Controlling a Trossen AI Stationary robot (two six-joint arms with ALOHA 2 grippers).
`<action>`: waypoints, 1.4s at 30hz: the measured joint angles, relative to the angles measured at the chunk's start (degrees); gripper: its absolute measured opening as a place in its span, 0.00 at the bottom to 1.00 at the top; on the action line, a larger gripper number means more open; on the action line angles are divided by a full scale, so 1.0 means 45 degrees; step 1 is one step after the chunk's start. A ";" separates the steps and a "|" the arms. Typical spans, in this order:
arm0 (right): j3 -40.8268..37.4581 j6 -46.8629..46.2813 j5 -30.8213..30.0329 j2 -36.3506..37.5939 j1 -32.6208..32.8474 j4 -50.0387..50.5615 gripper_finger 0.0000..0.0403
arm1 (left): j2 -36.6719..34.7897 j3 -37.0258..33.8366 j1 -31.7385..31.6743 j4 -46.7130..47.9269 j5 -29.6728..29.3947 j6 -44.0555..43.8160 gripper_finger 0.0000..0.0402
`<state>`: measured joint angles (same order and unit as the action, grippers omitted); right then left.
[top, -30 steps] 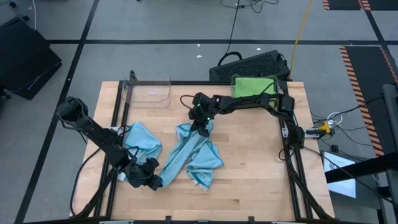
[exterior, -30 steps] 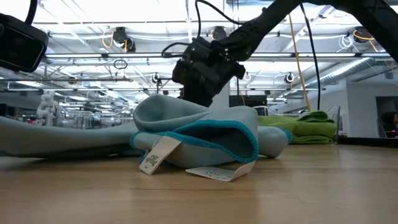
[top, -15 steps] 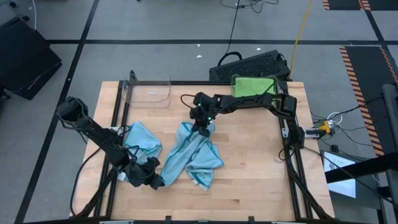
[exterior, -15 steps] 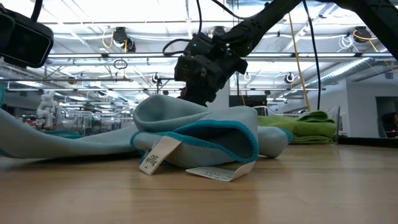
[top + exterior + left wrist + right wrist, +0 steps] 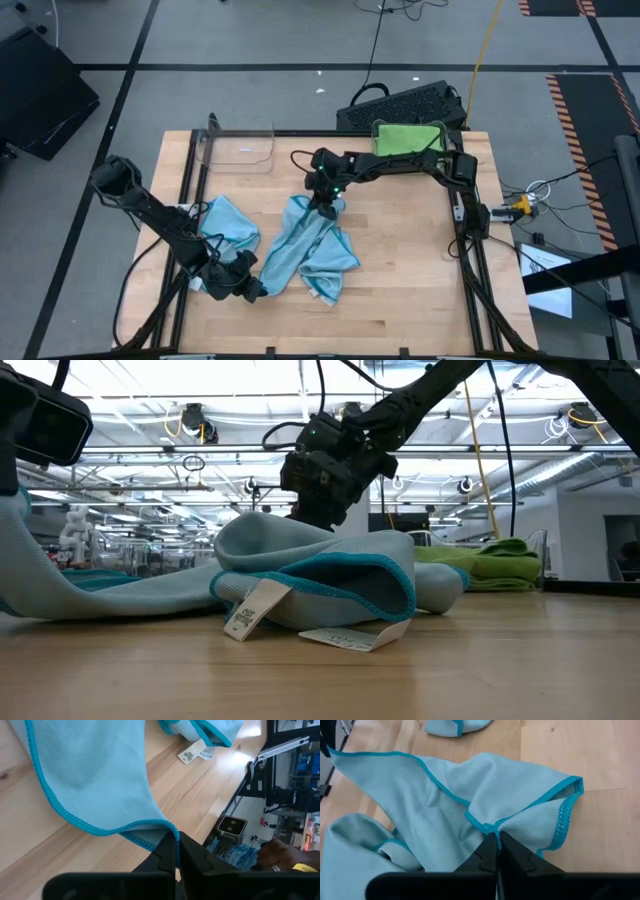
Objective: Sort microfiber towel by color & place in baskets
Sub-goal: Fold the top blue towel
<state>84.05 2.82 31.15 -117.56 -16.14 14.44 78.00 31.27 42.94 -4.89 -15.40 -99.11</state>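
- The table (image 5: 400,300) is a wooden top in a dark frame; its near right part is bare wood, and so is a strip along the near edge.
- An empty clear basket (image 5: 238,148) sits at the far left corner, against the table's far edge.
- A small blue towel (image 5: 228,222) lies bunched near the left edge, just beside the left arm.
- The left gripper (image 5: 252,291) is low at the near left, fingers pressed together on a corner of the long blue towel (image 5: 300,255); in the left wrist view the teal hem (image 5: 100,831) runs right into the closed fingertips (image 5: 167,851).
- That long towel stretches across the middle of the table from the left gripper to the right one, with white tags (image 5: 243,610) showing at its near fold.
- The right gripper (image 5: 326,207) is at the table's middle, fingers clamped on the towel's far hem, which puckers at the fingertips (image 5: 491,847).
- A green towel (image 5: 405,137) fills the second basket (image 5: 376,128) at the far right corner.
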 joint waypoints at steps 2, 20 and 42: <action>0.0000 -0.0209 -0.0201 0.0000 0.0000 -0.0006 0.01 | 0.0000 0.0000 0.0000 -0.0004 -0.0015 0.0140 0.03; 0.0000 -0.0366 -0.0840 0.0000 0.0000 -0.0222 0.09 | 0.0000 0.0000 0.0000 -0.0015 -0.0034 0.0399 0.03; 0.0000 0.1236 -0.0927 0.0000 0.0101 -0.0887 0.22 | 0.0000 0.0000 0.0000 -0.0029 -0.0044 0.0297 0.04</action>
<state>84.05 8.38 26.97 -117.56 -15.69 10.45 78.00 31.27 42.94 -5.02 -15.59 -97.78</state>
